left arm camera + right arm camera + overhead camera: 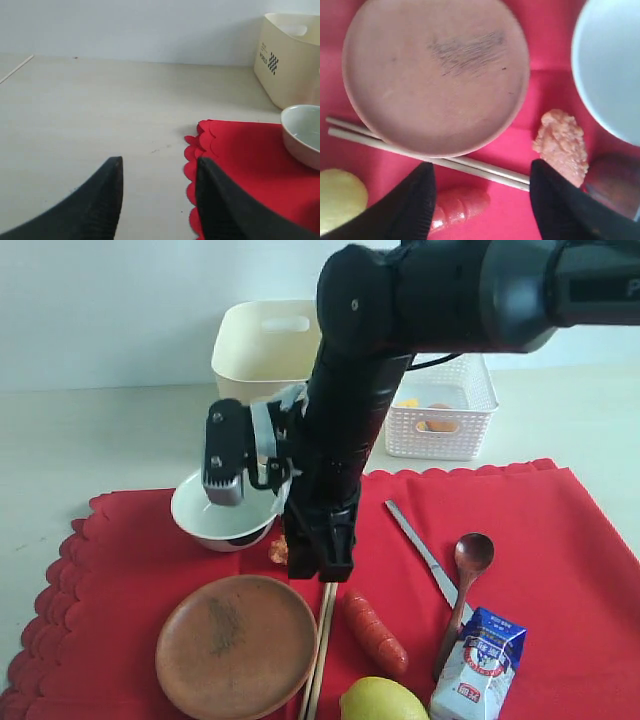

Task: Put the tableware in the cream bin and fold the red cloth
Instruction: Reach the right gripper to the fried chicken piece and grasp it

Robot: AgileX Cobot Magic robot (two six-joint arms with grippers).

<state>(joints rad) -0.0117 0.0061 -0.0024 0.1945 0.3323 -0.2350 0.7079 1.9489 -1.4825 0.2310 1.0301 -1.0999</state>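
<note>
1. Wooden chopsticks [445,162] lie on the red cloth [560,540], partly under the rim of the plate [435,75], with a sausage [462,207] just beside.
2. The right gripper [481,172] hovers above them, jaws apart. It should lower straight and pinch both sticks together, clear of the plate.
3. The left gripper [157,165] waits at the cloth's edge, jaws apart.
4. The cream bin [260,350] stands behind the bowl [195,510].
</note>
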